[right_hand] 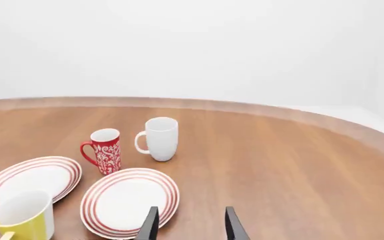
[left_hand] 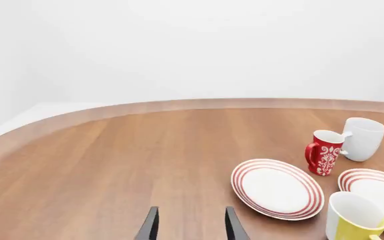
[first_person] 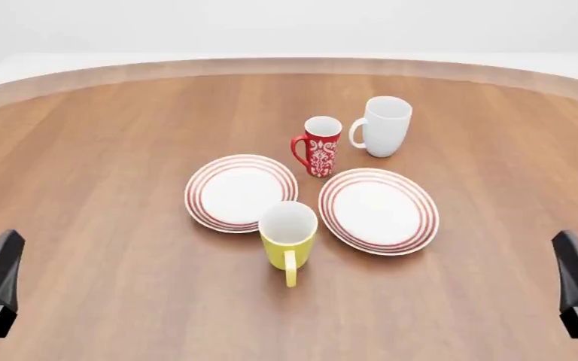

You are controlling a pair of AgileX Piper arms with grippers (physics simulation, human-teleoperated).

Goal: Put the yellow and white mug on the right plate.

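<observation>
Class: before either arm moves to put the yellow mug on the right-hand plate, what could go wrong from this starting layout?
1. The yellow mug stands right at the left plate, so a gripper closing on it might nudge that plate.
2. The two plates look alike; the mug could end up on the wrong one instead of the right plate.
3. The red mug stands close behind the right plate and could be bumped.

The wooden table point(first_person: 108, 188) carries two ringed plates point(first_person: 241, 192), point(first_person: 379, 210) and three mugs point(first_person: 289, 235), point(first_person: 320, 145), point(first_person: 385, 125).

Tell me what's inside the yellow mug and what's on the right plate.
The yellow and white mug shows only a bare white interior near the rim; its bottom is hidden by the wall. The right plate has nothing on it.
</observation>
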